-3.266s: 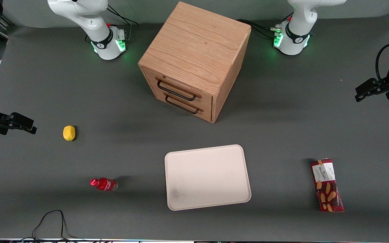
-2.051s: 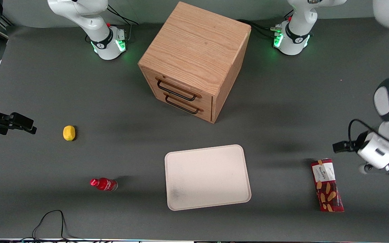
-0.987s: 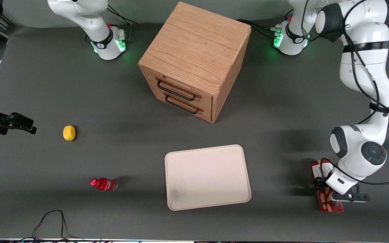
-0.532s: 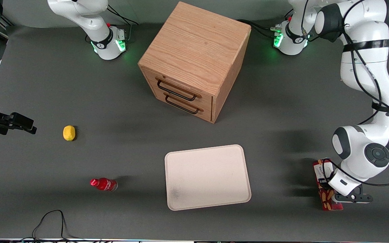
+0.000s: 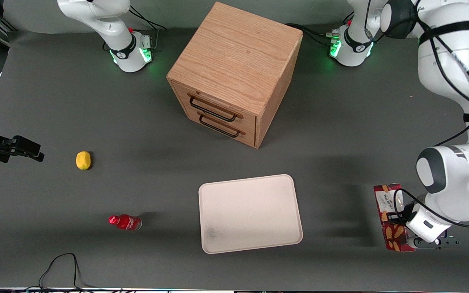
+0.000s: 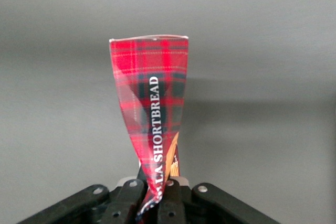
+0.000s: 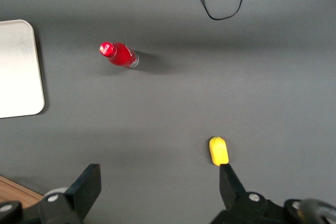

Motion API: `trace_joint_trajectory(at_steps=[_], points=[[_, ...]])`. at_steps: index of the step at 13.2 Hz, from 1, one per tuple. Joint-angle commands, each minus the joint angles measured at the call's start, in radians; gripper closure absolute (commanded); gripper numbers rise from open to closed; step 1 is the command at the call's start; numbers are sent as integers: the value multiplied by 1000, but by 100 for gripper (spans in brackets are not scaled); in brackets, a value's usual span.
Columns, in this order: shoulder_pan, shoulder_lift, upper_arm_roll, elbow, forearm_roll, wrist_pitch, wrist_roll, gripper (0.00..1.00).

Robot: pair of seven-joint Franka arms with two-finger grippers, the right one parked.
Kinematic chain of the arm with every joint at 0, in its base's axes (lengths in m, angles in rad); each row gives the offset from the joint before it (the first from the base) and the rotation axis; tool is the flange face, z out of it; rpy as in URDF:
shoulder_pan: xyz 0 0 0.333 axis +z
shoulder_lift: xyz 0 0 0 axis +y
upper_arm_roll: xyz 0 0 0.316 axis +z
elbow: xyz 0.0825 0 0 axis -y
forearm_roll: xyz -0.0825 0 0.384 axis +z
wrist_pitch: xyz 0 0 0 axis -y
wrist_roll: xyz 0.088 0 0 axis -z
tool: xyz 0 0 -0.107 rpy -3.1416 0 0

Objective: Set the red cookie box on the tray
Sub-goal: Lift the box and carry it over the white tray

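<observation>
Left wrist view: tartan red cookie box [image 6: 155,108], pinched in claw [image 6: 156,195].

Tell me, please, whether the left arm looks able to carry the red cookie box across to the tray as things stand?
Probably yes: the gripper is shut on the red cookie box, and only bare table lies between it and the tray.

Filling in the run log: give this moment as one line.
phase: lift | hand: shut on red cookie box, at working arm's table end | tray: bare, not yet reached
</observation>
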Motion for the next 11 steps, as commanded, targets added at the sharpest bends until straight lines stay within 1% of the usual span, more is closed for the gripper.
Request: trace_joint_trajectory(at_steps=[1,2,4,6,7,8,9,11], points=[[-84,-1,13,134,-16,-121,-210,100],[-108,-1,5,166,-16,-138,-267,100],[-136,-1,-42,201,-16,-144,-375,100],[-194,19,-76,215,-7,-83,-485,100],[-231,37,-78,209,-1,-22,-498,100],[-265,66,-78,205,28,17,-495,100],[-294,93,-79,202,83,49,-503,100],[-326,151,-84,185,107,117,-548,100]])
